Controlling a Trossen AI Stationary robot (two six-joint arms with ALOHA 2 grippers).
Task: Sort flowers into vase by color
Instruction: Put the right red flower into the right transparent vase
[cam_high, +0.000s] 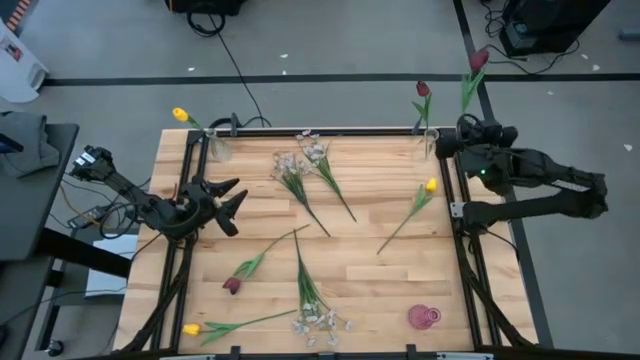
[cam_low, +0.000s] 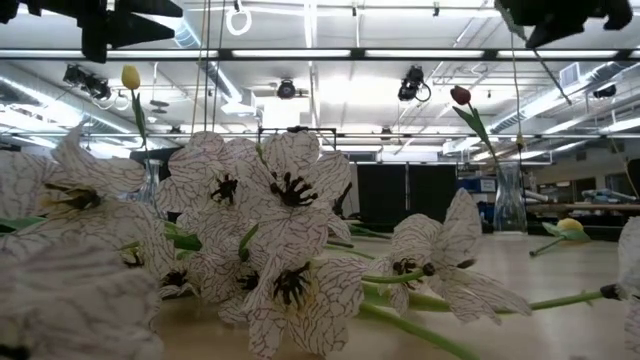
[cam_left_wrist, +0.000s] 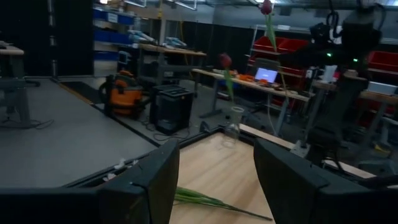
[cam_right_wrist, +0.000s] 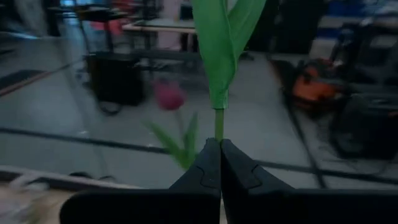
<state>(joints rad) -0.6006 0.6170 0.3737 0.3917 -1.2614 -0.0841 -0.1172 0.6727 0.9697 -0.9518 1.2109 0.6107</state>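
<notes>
1. Right gripper (cam_right_wrist: 219, 163) is clamped on the green stem of a dark red tulip (cam_high: 478, 60), fingers pressed together around it. The stem rises upright out of the fingertips, with the bloom well above them. My reading is that the upright hold keeps the stem end pointing down, ready for lowering into a vase.
2. Right-hand vase (cam_high: 429, 142) stands at the table's far right corner, just beside this gripper on its inward side. It already holds one dark red tulip (cam_high: 422, 90), which suggests it is the red vase; the carried flower matches.
3. Left gripper (cam_high: 229, 203) hangs over the left side of the table with fingers apart and nothing between them. It appears to be waiting.
4. Left-hand vase (cam_high: 216, 148) stands at the far left corner, beyond the left gripper, holding one yellow tulip (cam_high: 180, 115).
5. Remaining flowers lie flat on the table, well apart from the right gripper: a yellow tulip (cam_high: 430, 186) nearest it, whitish sprays (cam_high: 300, 162) mid-table, more stems along the near edge.
</notes>
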